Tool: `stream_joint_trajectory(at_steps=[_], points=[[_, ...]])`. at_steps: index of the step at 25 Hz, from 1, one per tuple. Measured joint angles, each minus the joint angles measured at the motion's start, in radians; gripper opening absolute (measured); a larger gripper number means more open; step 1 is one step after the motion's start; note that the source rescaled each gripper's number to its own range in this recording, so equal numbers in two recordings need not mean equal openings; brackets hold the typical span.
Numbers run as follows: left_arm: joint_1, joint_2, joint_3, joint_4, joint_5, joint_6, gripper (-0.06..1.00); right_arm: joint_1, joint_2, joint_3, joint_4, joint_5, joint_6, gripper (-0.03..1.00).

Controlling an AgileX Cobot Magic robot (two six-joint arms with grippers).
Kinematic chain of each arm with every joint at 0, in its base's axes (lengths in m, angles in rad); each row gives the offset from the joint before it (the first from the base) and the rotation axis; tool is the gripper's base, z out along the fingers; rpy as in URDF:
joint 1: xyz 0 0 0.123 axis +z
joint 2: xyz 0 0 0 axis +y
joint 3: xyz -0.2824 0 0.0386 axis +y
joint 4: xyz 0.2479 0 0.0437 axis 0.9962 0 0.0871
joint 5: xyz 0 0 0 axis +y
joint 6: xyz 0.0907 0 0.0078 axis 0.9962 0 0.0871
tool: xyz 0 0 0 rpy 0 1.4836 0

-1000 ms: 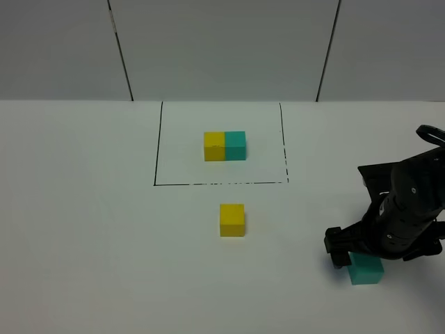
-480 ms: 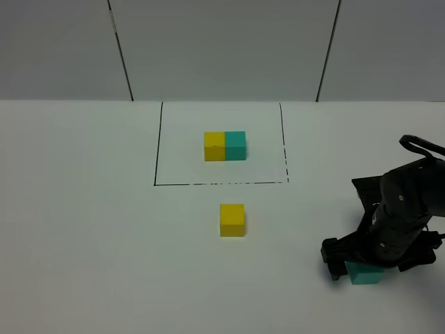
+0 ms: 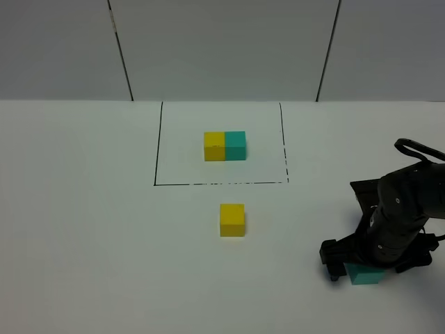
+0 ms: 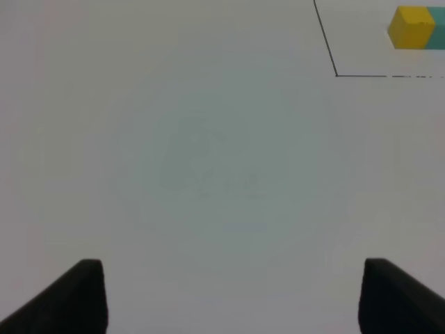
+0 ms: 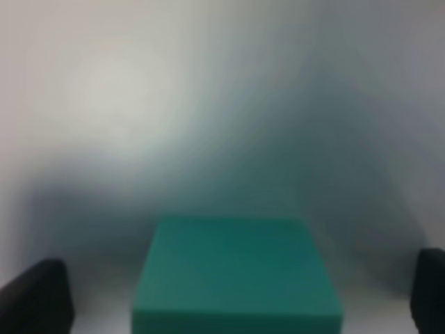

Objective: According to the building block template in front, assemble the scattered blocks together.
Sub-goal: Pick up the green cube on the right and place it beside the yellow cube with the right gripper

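One teal cube (image 5: pixel 236 275) sits inside spread right claw (image 5: pixel 229 306), untouched.

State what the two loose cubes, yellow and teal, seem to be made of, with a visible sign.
The yellow cube looks like painted wood or foam: matte, no glare, crisp edges. The teal cube seems the same: even colour, no shine, though blurred.

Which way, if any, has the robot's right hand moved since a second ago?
Yes: the right hand has dropped down around the teal cube, covering more of it.
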Motion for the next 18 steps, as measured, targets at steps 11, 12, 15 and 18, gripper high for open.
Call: stream_joint_trajectory(at_steps=[11,12,15,18], points=[[0.0,0.0,0.0,0.0,0.0,0.0,0.63,0.0,0.0,0.0,0.007,0.007,0.002,0.63],[0.0,0.0,0.0,0.0,0.0,0.0,0.63,0.0,0.0,0.0,0.009,0.015,0.002,0.58],[0.0,0.0,0.0,0.0,0.0,0.0,0.63,0.0,0.0,0.0,0.011,0.031,0.002,0.33],[0.0,0.0,0.0,0.0,0.0,0.0,0.63,0.0,0.001,0.0,0.011,0.046,0.002,0.0]])
